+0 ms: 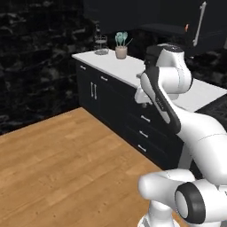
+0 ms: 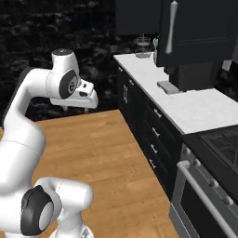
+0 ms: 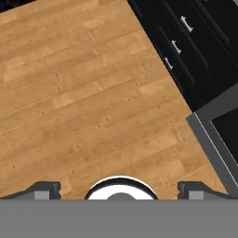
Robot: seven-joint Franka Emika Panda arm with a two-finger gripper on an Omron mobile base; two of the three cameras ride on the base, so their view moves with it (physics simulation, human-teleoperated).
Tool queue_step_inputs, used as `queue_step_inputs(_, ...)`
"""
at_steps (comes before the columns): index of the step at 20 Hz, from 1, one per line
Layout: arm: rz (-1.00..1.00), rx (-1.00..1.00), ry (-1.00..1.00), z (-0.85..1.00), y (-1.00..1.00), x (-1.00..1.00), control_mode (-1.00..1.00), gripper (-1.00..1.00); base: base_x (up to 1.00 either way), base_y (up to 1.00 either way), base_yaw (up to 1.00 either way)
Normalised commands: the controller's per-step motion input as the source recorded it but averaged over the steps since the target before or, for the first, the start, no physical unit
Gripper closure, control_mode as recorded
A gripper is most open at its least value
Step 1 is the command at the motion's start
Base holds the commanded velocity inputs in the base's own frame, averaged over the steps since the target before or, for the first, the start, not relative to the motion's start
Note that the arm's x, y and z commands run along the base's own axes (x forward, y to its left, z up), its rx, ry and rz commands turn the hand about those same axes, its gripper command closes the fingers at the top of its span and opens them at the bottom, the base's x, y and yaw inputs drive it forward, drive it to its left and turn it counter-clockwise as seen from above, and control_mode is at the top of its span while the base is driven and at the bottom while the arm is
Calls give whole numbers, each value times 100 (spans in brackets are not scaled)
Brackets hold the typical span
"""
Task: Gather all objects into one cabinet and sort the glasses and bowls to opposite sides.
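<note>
Cabinet (image 2: pixel 195 28) — black, up on the wall above the white counter (image 2: pixel 186 104), door upright, long silver bar handle (image 2: pixel 170 27) running vertical. Gripper (image 3: pixel 120 189) held over bare wood floor (image 3: pixel 83 93), jaws spread wide, nothing between the fingertips (image 3: pixel 46 188). Beyond: black drawer fronts (image 3: pixel 186 42) to one side, a stove (image 2: pixel 214 148) past the counter's near end — a crock of utensils (image 1: pixel 121 45) and a glass stand (image 1: pixel 101 44) at the far end.
</note>
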Motion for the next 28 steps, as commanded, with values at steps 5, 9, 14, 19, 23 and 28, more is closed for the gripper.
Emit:
queue_step_inputs(5, 0, 0, 0, 0, 0, 0, 100, -100, 100, 2, 0)
queue_step_inputs(9, 0, 0, 0, 0, 0, 0, 100, -100, 100, 11, -7)
queue_step_inputs(14, 0, 0, 0, 0, 0, 0, 100, -100, 100, 20, -22)
queue_step_inputs(19, 0, 0, 0, 0, 0, 0, 100, -100, 100, 27, -45)
queue_step_inputs(23, 0, 0, 0, 0, 0, 0, 100, -100, 100, 34, -57)
queue_step_inputs(28, 0, 0, 0, 0, 0, 0, 100, -100, 89, 20, -65)
